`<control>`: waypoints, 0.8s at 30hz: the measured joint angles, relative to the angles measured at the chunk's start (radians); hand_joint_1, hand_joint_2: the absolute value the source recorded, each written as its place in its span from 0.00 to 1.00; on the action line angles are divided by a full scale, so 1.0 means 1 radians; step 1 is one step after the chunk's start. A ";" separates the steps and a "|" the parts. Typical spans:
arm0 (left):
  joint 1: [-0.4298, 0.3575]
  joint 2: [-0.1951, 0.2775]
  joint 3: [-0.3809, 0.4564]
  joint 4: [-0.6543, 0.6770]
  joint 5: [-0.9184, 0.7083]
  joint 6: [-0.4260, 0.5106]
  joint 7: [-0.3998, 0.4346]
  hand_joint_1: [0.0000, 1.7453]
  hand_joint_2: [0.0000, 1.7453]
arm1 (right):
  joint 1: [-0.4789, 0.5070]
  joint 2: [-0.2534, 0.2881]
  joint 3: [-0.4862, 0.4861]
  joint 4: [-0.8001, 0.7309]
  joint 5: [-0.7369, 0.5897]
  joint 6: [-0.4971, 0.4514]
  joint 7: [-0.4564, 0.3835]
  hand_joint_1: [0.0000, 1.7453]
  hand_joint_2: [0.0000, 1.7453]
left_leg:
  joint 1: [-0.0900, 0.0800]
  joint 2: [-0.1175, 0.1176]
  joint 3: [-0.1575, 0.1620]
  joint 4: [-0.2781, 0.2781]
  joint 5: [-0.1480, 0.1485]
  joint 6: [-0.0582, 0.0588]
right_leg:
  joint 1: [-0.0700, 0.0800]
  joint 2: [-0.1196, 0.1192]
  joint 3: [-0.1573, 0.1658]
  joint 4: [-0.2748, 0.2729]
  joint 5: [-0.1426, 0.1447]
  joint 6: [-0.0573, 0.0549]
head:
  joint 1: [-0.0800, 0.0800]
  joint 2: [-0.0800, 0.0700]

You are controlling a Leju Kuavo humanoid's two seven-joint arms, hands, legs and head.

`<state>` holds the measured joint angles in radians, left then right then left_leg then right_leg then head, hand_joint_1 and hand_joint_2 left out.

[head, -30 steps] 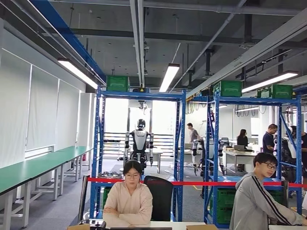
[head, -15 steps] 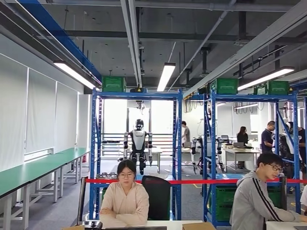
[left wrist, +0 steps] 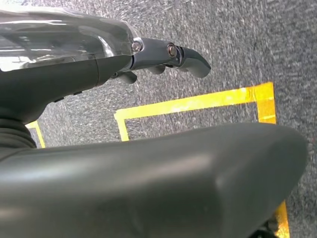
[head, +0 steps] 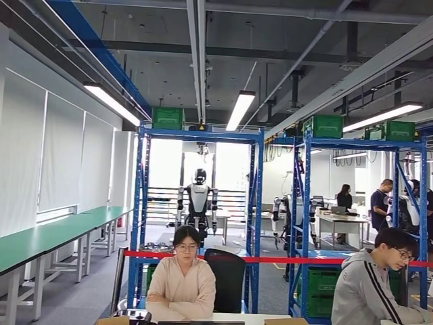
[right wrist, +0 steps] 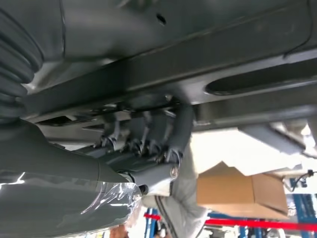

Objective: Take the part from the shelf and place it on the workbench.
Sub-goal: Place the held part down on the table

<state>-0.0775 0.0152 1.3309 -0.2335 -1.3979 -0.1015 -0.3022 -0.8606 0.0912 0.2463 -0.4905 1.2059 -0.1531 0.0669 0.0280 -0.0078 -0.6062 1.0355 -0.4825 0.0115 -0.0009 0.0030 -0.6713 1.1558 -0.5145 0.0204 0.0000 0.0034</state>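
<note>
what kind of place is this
Most likely a robotics lab or factory test floor: tall blue shelf racks carrying green crates, long green workbenches along the wall, and another humanoid robot standing behind a red barrier tape.

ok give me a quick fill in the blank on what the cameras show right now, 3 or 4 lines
1. A ____ tape stretches across the blue shelf racks.
2. The crates on top of the racks are ____.
3. The tape on the grey floor under the left hand is ____.
4. Beyond the right hand sits a brown ____ box.

Missing words: red; green; yellow; cardboard
</note>
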 joint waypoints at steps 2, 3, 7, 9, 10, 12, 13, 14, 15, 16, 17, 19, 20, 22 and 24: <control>0.000 0.000 -0.002 0.000 -0.002 0.000 -0.006 0.00 0.25 | 0.001 0.001 -0.002 0.002 0.001 -0.004 -0.023 0.00 0.00 | -0.002 0.000 -0.002 0.000 -0.001 -0.004 | 0.005 0.001 0.050 -0.113 0.040 -0.009 | 0.000 0.000; 0.000 0.000 -0.002 0.000 -0.003 0.000 -0.011 0.00 0.00 | 0.003 0.001 -0.003 0.002 0.001 -0.005 -0.036 0.00 0.00 | -0.003 0.000 -0.003 -0.001 0.000 -0.008 | 0.007 0.001 0.058 -0.132 0.041 -0.013 | 0.000 0.000; 0.004 0.000 -0.002 0.000 -0.003 0.005 -0.022 0.00 0.00 | 0.013 0.004 -0.005 -0.006 -0.018 -0.006 -0.113 0.00 0.00 | -0.002 0.000 -0.009 0.014 -0.019 -0.026 | 0.004 0.000 0.063 -0.148 0.048 -0.031 | 0.000 0.000; 0.005 0.000 -0.002 0.000 -0.003 0.007 -0.022 0.00 0.00 | 0.016 0.006 -0.005 -0.016 -0.041 -0.003 -0.166 0.00 0.00 | -0.002 0.001 -0.048 0.106 -0.075 -0.030 | 0.002 -0.001 0.065 -0.153 0.051 -0.039 | 0.000 0.000; 0.006 0.000 -0.002 0.000 -0.003 0.007 -0.022 0.00 0.00 | 0.021 0.006 -0.006 -0.021 -0.055 -0.001 -0.195 0.00 0.00 | -0.002 0.001 -0.078 0.174 -0.106 -0.032 | 0.003 -0.001 0.066 -0.152 0.051 -0.040 | 0.000 0.000; 0.008 0.000 -0.002 0.000 -0.005 0.008 -0.022 0.00 0.00 | 0.037 0.006 -0.007 -0.034 -0.089 0.004 -0.252 0.00 0.00 | -0.002 0.001 -0.119 0.263 -0.131 -0.035 | 0.005 -0.002 0.066 -0.151 0.051 -0.041 | 0.000 0.000; 0.010 0.000 -0.002 0.000 -0.006 0.009 -0.022 0.00 0.00 | 0.046 0.006 -0.007 -0.045 -0.112 0.007 -0.281 0.00 0.00 | -0.002 0.001 -0.115 0.256 -0.115 -0.036 | 0.005 -0.001 0.066 -0.150 0.050 -0.040 | 0.000 0.000; 0.011 0.001 -0.002 0.000 -0.006 0.010 -0.022 0.00 0.00 | 0.053 0.006 -0.008 -0.059 -0.140 0.012 -0.310 0.00 0.00 | -0.001 0.002 -0.094 0.210 -0.084 -0.037 | 0.005 -0.001 0.067 -0.148 0.049 -0.039 | 0.000 0.000; 0.011 0.002 -0.002 0.000 -0.006 0.011 -0.022 0.00 0.00 | 0.060 0.005 -0.010 -0.077 -0.172 0.019 -0.341 0.00 0.00 | 0.000 0.002 -0.061 0.141 -0.049 -0.037 | 0.004 0.000 0.067 -0.145 0.047 -0.037 | 0.000 0.000; 0.011 0.003 -0.003 0.000 -0.006 0.011 -0.022 0.00 0.00 | 0.067 0.004 -0.012 -0.097 -0.211 0.030 -0.372 0.00 0.00 | 0.000 0.003 -0.031 0.078 -0.024 -0.036 | 0.006 0.001 0.065 -0.141 0.045 -0.033 | 0.000 0.000; 0.010 0.004 -0.003 0.000 -0.007 0.012 -0.022 0.00 0.00 | 0.075 0.002 -0.016 -0.120 -0.258 0.048 -0.405 0.00 0.00 | -0.001 0.002 -0.010 0.034 -0.010 -0.033 | 0.008 0.002 0.062 -0.136 0.043 -0.029 | 0.000 0.000; 0.011 0.005 -0.003 0.000 -0.008 0.011 -0.022 0.00 0.00 | 0.100 -0.004 -0.027 -0.177 -0.386 0.107 -0.474 0.00 0.00 | -0.004 0.001 0.001 0.009 -0.010 -0.023 | 0.010 0.002 0.057 -0.133 0.042 -0.020 | 0.000 0.000; 0.014 0.005 -0.003 0.000 -0.009 0.010 -0.022 0.00 0.00 | 0.118 -0.008 -0.033 -0.210 -0.466 0.148 -0.511 0.00 0.00 | -0.004 0.000 -0.001 0.008 -0.009 -0.017 | 0.009 0.002 0.057 -0.132 0.043 -0.017 | 0.000 0.000; 0.017 0.005 -0.005 0.000 -0.013 0.005 -0.024 0.00 0.00 | 0.161 -0.022 -0.049 -0.295 -0.661 0.256 -0.588 0.00 0.00 | -0.003 -0.001 0.000 0.006 -0.006 -0.006 | 0.007 0.001 0.052 -0.117 0.028 -0.007 | 0.000 0.000; 0.018 0.005 -0.008 0.000 -0.016 -0.004 -0.029 0.00 0.00 | 0.208 -0.037 -0.074 -0.403 -0.898 0.401 -0.658 0.00 0.00 | -0.001 -0.001 0.000 0.005 -0.004 0.002 | 0.004 0.001 0.020 -0.036 -0.024 0.003 | 0.000 0.000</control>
<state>-0.0599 0.0206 1.3226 -0.2335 -1.4139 -0.1052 -0.3314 -0.6522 0.0540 0.1719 -0.8933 0.3083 0.2479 -0.5907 0.0273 -0.0089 -0.6064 1.0404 -0.4866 0.0139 0.0029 0.0041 -0.6516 1.1197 -0.5387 0.0236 0.0000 0.0034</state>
